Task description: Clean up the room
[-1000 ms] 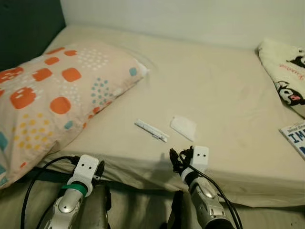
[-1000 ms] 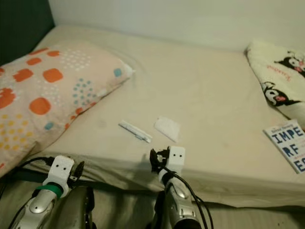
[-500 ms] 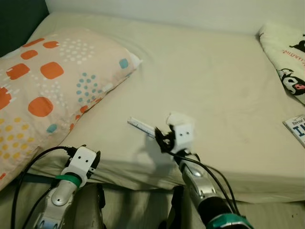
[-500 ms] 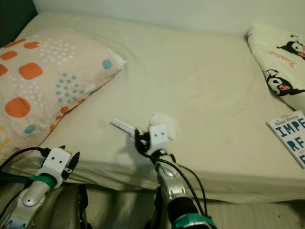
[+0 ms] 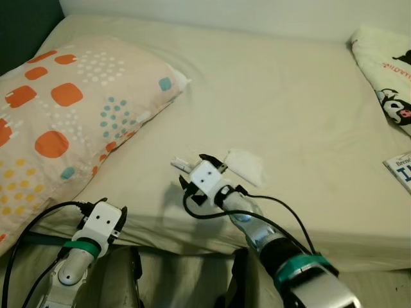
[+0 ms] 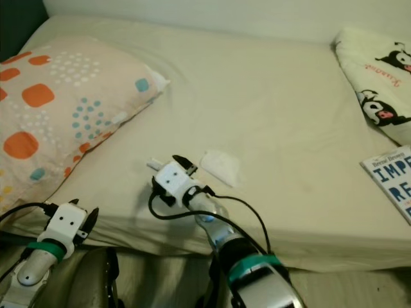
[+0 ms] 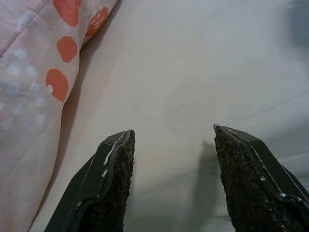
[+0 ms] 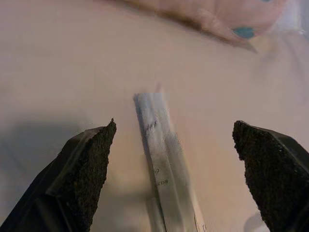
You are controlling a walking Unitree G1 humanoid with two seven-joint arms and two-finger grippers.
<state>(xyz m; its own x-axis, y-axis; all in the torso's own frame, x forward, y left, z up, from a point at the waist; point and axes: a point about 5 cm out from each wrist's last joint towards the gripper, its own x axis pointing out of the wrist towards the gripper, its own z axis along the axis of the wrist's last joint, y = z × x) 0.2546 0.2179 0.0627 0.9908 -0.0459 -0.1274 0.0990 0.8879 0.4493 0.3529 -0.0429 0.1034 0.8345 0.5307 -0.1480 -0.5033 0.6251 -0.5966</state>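
A thin white wrapper strip [image 8: 164, 159] lies on the beige bed near its front edge, with its far end [image 5: 180, 163] poking out past my right gripper. My right gripper [image 8: 174, 124] hovers just above the strip, open, one finger on each side and nothing held. A crumpled white tissue [image 5: 244, 165] lies right beside it, on the gripper's right. My left gripper [image 7: 172, 130] is open and holds nothing. It sits low at the bed's front edge [image 5: 103, 221], close to the pillow's corner.
A large pillow with orange patches [image 5: 70, 122] covers the bed's left side. A white blanket with cartoon figures [image 5: 388, 83] and a book [image 5: 401, 168] lie at the right edge. The mattress [image 5: 289, 102] meets a wall at the back and a dark headboard [image 5: 26, 25] at the left.
My right arm has reached forward and to the left, from below the bed edge to over the strip. The left arm has shifted slightly. The camera has tipped down a little.
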